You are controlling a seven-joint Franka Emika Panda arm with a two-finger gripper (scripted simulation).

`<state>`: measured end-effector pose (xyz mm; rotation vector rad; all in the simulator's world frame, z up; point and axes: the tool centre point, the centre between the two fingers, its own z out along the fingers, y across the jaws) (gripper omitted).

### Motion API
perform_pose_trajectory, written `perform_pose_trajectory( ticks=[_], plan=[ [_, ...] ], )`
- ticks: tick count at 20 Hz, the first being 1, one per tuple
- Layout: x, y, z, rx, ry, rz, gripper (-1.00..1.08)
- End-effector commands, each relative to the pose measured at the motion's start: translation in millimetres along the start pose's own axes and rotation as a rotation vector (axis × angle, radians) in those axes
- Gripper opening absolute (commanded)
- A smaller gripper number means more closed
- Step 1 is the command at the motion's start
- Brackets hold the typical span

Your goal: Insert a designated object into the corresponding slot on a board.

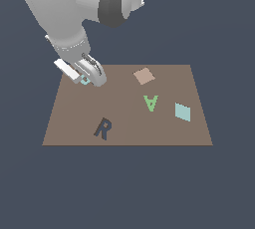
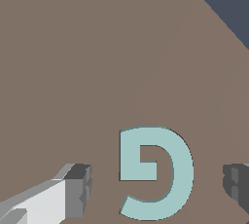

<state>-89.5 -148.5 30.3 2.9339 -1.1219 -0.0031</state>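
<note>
The gripper (image 2: pixel 158 181) is seen spread wide, its two dark finger pads (image 2: pixel 80 189) standing well apart on either side of the teal G block (image 2: pixel 158 172) without touching it. The G is seen lying flat on the brown board (image 2: pixel 97 62), directly between the pads. In the exterior view the gripper (image 1: pixel 85 77) is held low over the board's (image 1: pixel 124 128) far corner on that view's left, where only a sliver of the G (image 1: pixel 85 80) is visible beneath the fingers. Further out, an empty R-shaped slot is seen nearer the front edge. A tan diamond (image 1: pixel 144 75), a green letter A (image 1: pixel 150 102) and a teal diamond tile (image 1: pixel 183 112) are found well apart from the gripper, toward the exterior view's right.
</note>
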Motion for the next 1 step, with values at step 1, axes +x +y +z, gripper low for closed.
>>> perform_pose_trajectory(
  ticks=[1],
  plan=[
    [0.0, 0.0, 0.0, 0.000, 0.000, 0.000, 1.00]
  ],
)
